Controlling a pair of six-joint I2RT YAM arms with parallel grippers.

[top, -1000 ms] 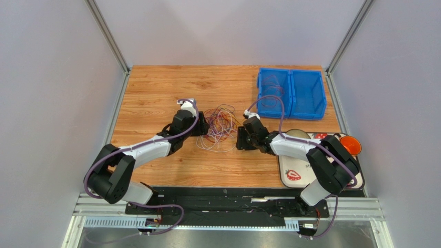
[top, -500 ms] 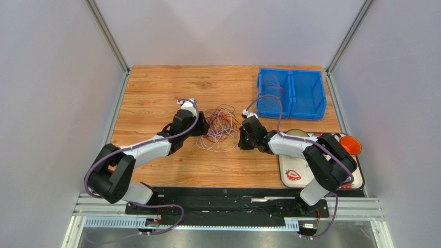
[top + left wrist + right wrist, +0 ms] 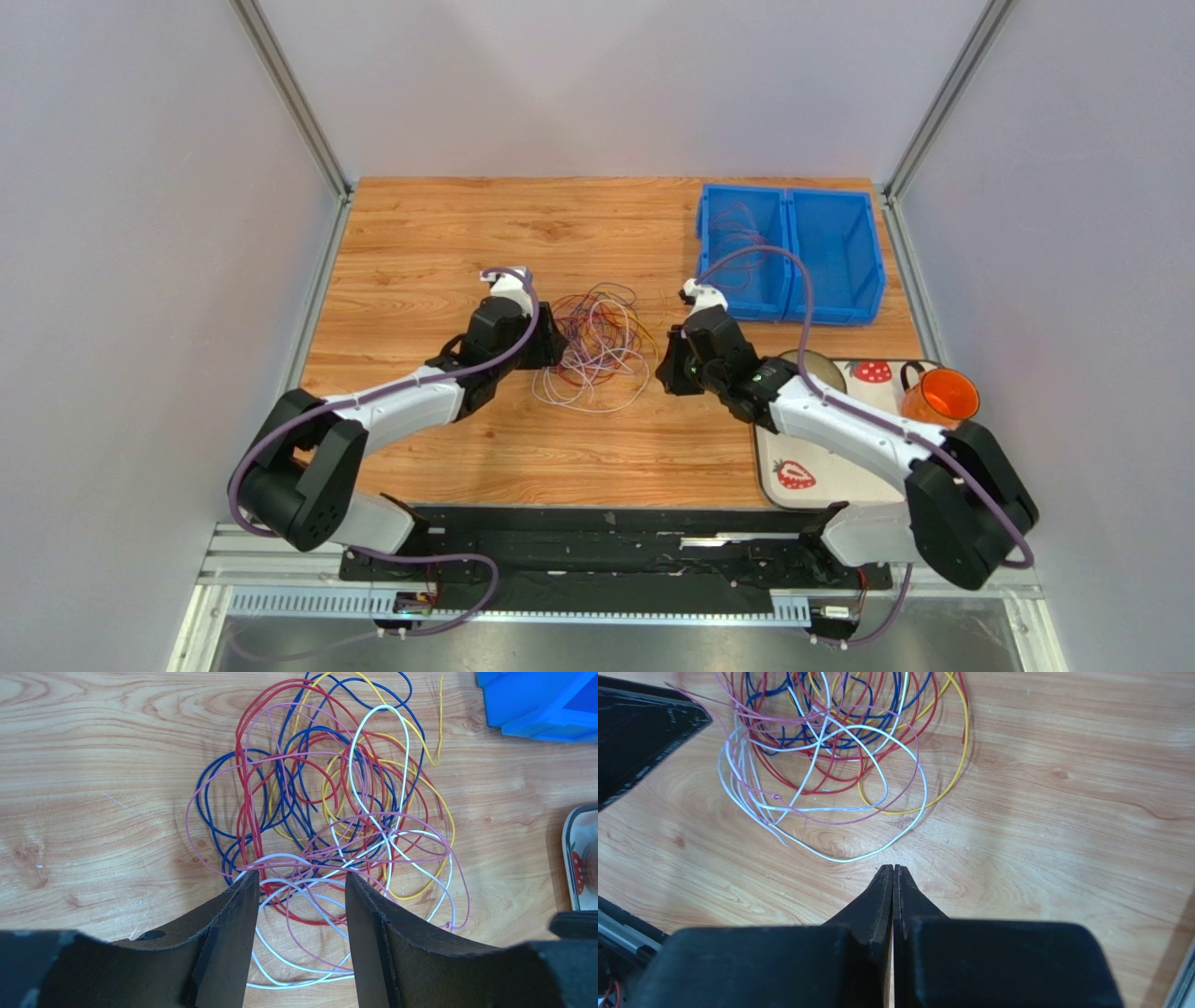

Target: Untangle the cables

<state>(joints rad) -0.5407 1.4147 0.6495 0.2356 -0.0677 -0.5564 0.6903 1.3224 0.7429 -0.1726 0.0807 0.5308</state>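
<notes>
From above, the cables (image 3: 596, 350) lay in one loose tangle on the desk (image 3: 421, 238), between the left hand (image 3: 551, 340) and the right hand (image 3: 673, 375), each just beside it. In the left wrist view the left hand (image 3: 300, 882) stood half open astride white and pink loops at the tangle's near edge; the thin wires looked light, limp and prone to dragging neighbours, so one outlying loop seemed the best hold. In the right wrist view the right hand (image 3: 892, 869) was pinched shut on nothing visible, with a white loop just ahead.
</notes>
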